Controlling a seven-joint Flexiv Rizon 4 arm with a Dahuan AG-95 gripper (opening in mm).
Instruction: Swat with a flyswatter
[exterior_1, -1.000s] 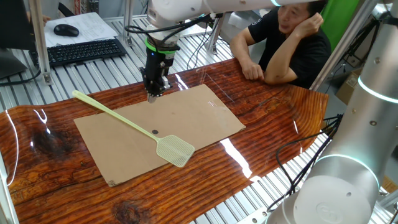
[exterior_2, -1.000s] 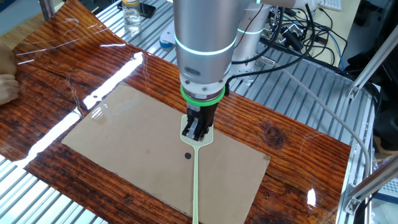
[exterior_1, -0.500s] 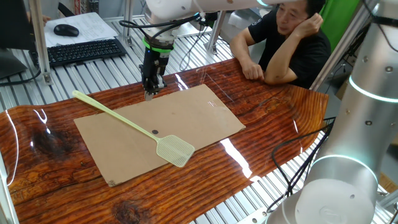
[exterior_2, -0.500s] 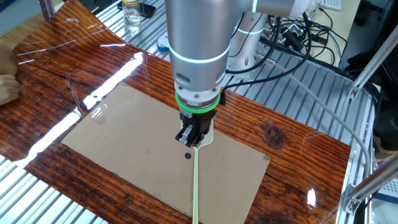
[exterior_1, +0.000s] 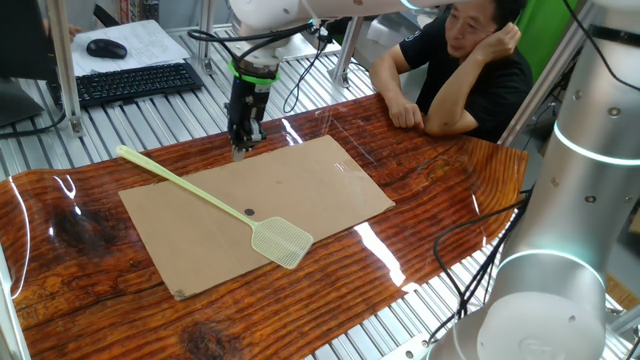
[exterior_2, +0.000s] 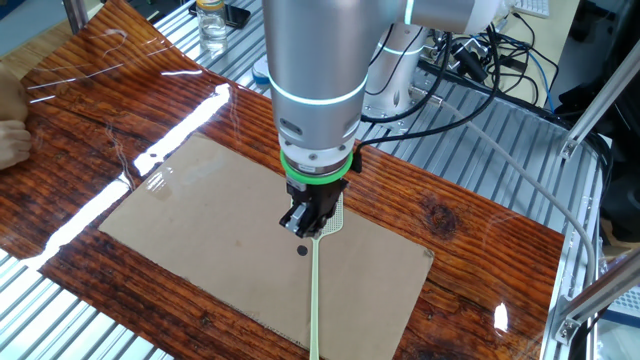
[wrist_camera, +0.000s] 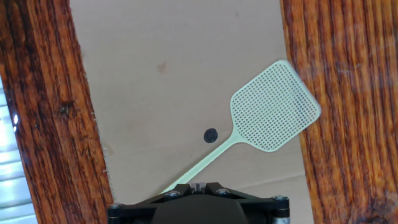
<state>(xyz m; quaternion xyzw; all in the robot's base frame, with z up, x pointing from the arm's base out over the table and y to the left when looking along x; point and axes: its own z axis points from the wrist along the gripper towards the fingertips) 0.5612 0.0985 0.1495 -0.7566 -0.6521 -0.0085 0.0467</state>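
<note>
The pale yellow-green flyswatter (exterior_1: 215, 203) lies flat on the cardboard sheet (exterior_1: 300, 185). Its handle end points to the far left and its mesh head (exterior_1: 282, 241) lies near the front edge. A small black dot (exterior_1: 249, 212) sits beside the handle. My gripper (exterior_1: 240, 150) hangs over the sheet's far edge, to the right of the handle's end, shut and empty. The other fixed view shows the gripper (exterior_2: 305, 224) in front of the swatter head (exterior_2: 336, 216). In the hand view the fingertips (wrist_camera: 199, 186) are together, with the swatter (wrist_camera: 273, 115) below and ahead.
A person (exterior_1: 460, 70) leans on the table's far right edge. A keyboard (exterior_1: 135, 82) and mouse (exterior_1: 106, 48) lie beyond the far left edge. The lower part of my own arm (exterior_1: 580, 200) stands at the right. A bottle (exterior_2: 210, 25) and cables (exterior_2: 470, 70) lie off the wooden top.
My gripper has barely moved at the sheet's far edge, still shut. The flyswatter has not moved.
</note>
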